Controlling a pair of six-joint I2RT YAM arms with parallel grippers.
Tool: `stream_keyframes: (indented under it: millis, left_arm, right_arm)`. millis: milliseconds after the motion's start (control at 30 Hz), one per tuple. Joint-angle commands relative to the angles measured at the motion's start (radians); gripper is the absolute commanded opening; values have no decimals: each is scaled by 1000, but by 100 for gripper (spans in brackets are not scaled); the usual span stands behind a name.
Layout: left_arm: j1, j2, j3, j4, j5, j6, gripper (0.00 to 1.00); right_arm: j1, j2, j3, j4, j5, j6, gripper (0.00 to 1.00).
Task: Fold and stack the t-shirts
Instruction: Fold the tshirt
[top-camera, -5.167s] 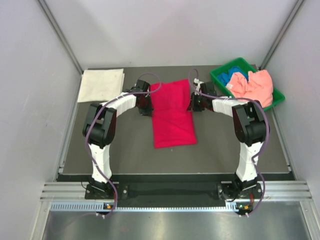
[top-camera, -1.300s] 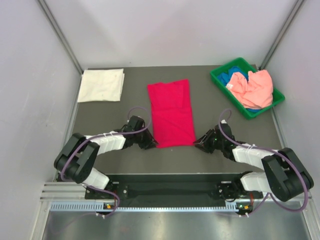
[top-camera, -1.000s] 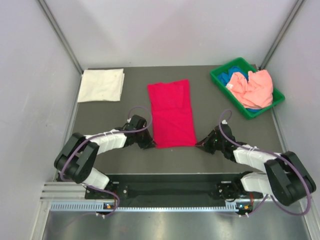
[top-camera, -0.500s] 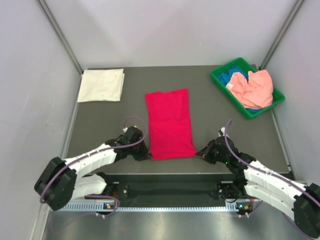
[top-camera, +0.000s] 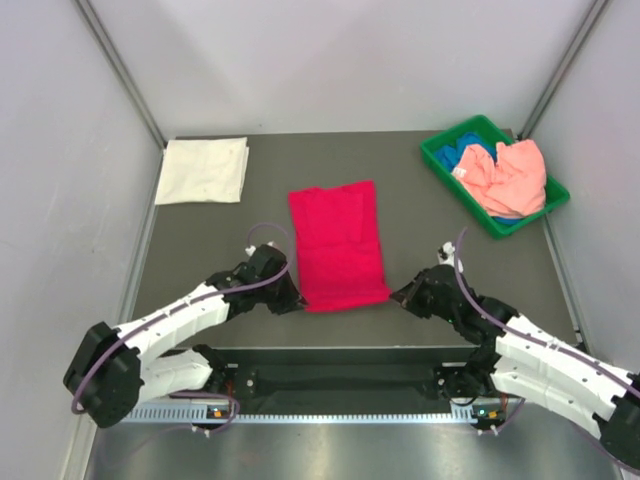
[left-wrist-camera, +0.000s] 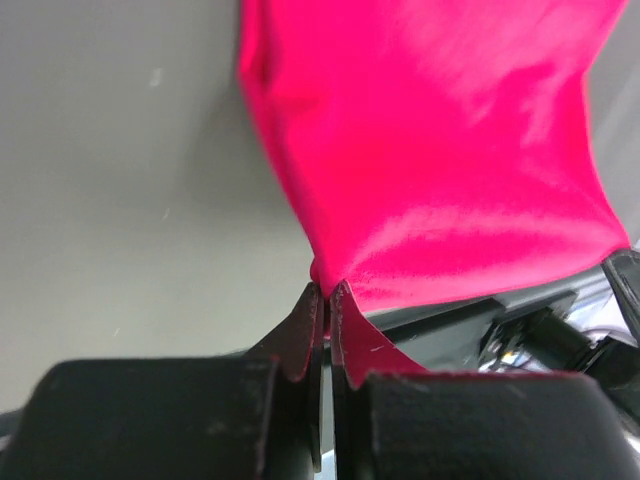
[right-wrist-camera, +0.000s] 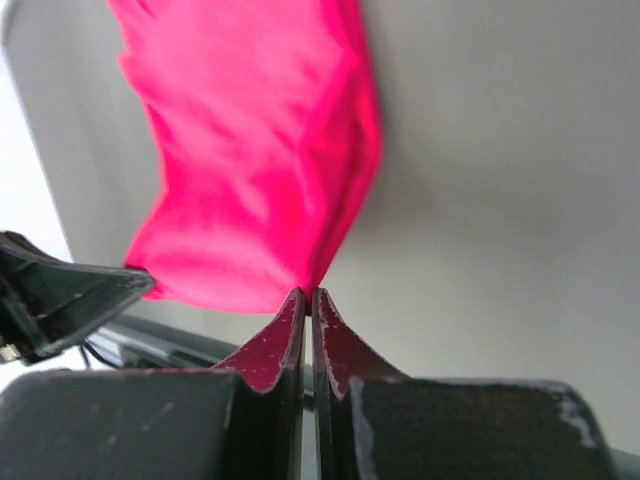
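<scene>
Far left first: the white cotton t-shirt (top-camera: 203, 170) lies folded into a flat square on the back corner of the dark grey table mat (top-camera: 220, 250). I'd call that one done, and the base of the stack. Next, my left gripper (left-wrist-camera: 327, 295) is pinched tight on the near-left corner of the crimson-red t-shirt (top-camera: 338, 245), with thin cloth between the dark pads. The shirt lies mid-table as a long, narrow rectangle, smooth with a slight sheen and soft ripples near its far end. My right gripper (right-wrist-camera: 307, 298) is clamped just as tightly on the near-right corner, where the edge bunches into a doubled fold. So this one looks partly folded, with a crosswise fold and the stacking to come. Far right, the green plastic bin (top-camera: 432, 157) holds a crumpled salmon-pink t-shirt (top-camera: 505, 172) heaped over a blue t-shirt (top-camera: 472, 155), both unfolded.
</scene>
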Motion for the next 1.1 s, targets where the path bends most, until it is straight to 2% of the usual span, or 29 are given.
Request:
stream_keyframes:
  millis: [0,100,300,533,633,800,900,1067]
  left_arm:
    - [52,51,109,-39,-28,72,0]
    - [132,109,187,-45,3,126,0]
    - [282,250,356,-36,61,221,0]
    - [330,526,659,-28,76,289,0]
    - [353,636,787,-59,50,304,0]
    - [393,792,997,-87,93,323,0]
    - [410,873,1087,-100,93,324,0]
    - [441,956,1157,-104,90,315,0]
  right_arm:
    - [8,72,140,-15,117,-60,0]
    - [-4,131,198,2,146,-115,0]
    - [-125,343,405,68,88,-255,0]
    - [-251,625,658,105,7,-390,0]
    - [-278,731,767,91,4,-427,0]
    - [-330,898,913,103,-59,-454,0]
    - [-363,986,985,142,-113,-468,0]
    - [-406,1099,1070,189,-180,-491,0]
